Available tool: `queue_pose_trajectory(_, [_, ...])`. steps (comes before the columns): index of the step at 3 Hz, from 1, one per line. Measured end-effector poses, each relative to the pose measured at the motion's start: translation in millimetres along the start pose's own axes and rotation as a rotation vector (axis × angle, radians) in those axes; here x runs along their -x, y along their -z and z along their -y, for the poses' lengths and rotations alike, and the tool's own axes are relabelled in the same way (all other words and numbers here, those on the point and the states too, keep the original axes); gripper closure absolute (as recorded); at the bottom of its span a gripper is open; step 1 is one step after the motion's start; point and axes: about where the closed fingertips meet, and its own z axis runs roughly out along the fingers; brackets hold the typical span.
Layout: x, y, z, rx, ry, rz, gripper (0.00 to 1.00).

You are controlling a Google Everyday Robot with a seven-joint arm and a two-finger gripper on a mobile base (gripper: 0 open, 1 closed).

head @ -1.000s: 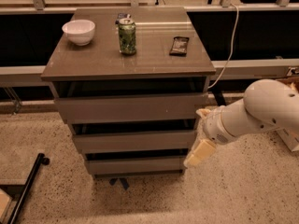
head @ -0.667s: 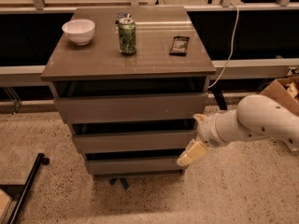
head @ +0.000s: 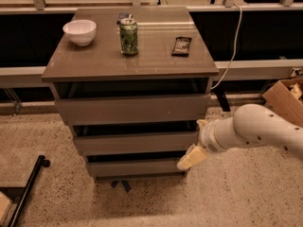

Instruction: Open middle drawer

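A grey-brown cabinet (head: 130, 65) stands in the middle of the view with three handleless drawer fronts stacked one above the other. The middle drawer (head: 135, 143) is the mid-sized front, between the tall top front (head: 132, 109) and the short bottom front (head: 135, 167). It sits pushed in, with a dark gap above it. My gripper (head: 193, 151) comes in from the right on a white arm (head: 255, 129). Its cream fingers (head: 190, 158) lie at the right end of the middle drawer, reaching down to the gap below it.
On the cabinet top stand a white bowl (head: 79, 31), a green can (head: 128, 36) and a dark packet (head: 182, 46). A cardboard box (head: 285, 100) lies on the floor at the right. A black bar on a wheel (head: 29, 186) lies at the lower left. A white cable (head: 232, 51) hangs behind.
My arm has moved left and a little down, bringing the gripper closer in against the right end of the middle drawer. The drawers have not moved.
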Motion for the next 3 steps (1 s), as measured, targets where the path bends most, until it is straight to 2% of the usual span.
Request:
queue_pose_trajectory(1, [-20.7,-31.2,11.2,-0.040,-0.052,-0.033,0.00])
queue_pose_trajectory(2, [-41.0,-65.0,24.1,-0.048,-0.112,-0.013,0.00])
queue_pose_trajectory(3, [-59.4,-102.6,35.4,-0.034,-0.166,0.022,0.00])
